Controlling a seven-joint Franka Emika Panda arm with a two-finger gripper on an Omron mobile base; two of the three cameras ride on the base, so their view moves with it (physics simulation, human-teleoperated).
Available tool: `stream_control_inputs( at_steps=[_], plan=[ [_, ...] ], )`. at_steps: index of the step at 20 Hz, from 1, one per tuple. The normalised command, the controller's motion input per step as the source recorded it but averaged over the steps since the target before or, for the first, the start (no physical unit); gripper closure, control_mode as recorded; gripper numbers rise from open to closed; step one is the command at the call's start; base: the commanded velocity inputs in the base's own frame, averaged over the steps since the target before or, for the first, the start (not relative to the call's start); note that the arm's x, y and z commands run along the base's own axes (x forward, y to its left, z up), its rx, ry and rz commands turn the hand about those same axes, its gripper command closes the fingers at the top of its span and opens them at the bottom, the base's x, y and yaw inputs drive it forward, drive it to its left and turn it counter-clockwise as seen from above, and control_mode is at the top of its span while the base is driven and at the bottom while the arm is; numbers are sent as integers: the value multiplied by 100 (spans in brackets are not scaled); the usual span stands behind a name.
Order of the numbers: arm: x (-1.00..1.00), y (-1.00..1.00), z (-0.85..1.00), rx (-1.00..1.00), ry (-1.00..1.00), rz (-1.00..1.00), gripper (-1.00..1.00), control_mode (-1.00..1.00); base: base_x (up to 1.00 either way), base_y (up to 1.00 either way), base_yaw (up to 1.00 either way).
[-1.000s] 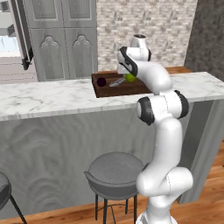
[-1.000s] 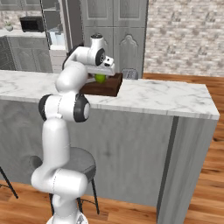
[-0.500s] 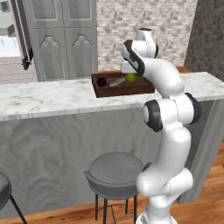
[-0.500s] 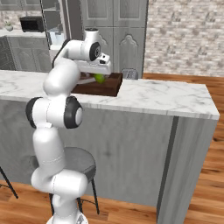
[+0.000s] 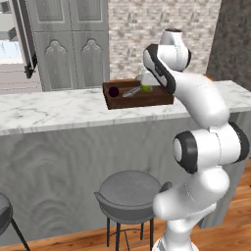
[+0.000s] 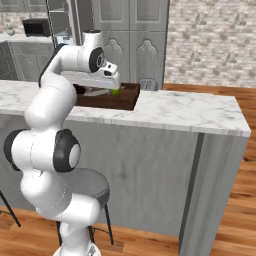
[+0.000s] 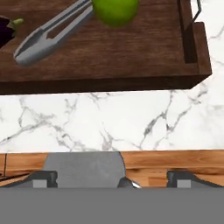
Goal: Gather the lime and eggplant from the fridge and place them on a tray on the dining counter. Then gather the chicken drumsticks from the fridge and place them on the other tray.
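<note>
My fingers (image 7: 181,178) are spread wide with nothing between them, and my gripper (image 7: 111,179) hangs off the near side of the wooden tray (image 7: 131,65), looking over its front wall. In the tray the lime (image 7: 115,9) lies toward the far side, grey tongs (image 7: 50,33) run slantwise just beside it, and the eggplant (image 7: 8,29) sits at the tray's other end. Both vegetables look delivered, so I judge my job now is to clear out for the chicken drumsticks. I should lift up and back from the tray before swinging, keeping my tips above its wall and the marble counter (image 5: 59,110), then turn toward the fridge.
</note>
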Motion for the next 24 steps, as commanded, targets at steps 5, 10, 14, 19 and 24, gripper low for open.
stream_control_inputs(
  at_steps=[5,10,14,19,24],
  plan=[
    [-100,0,23,0,0,0,-100,-100,0,0,0],
    [-100,0,5,0,0,0,-100,-100,0,0,0],
    [-100,0,0,0,0,6,-100,-100,0,0,0],
    [-100,1,0,0,0,22,-100,-100,0,0,0],
    [-80,21,0,0,0,27,-100,-100,0,0,0]
  ],
)
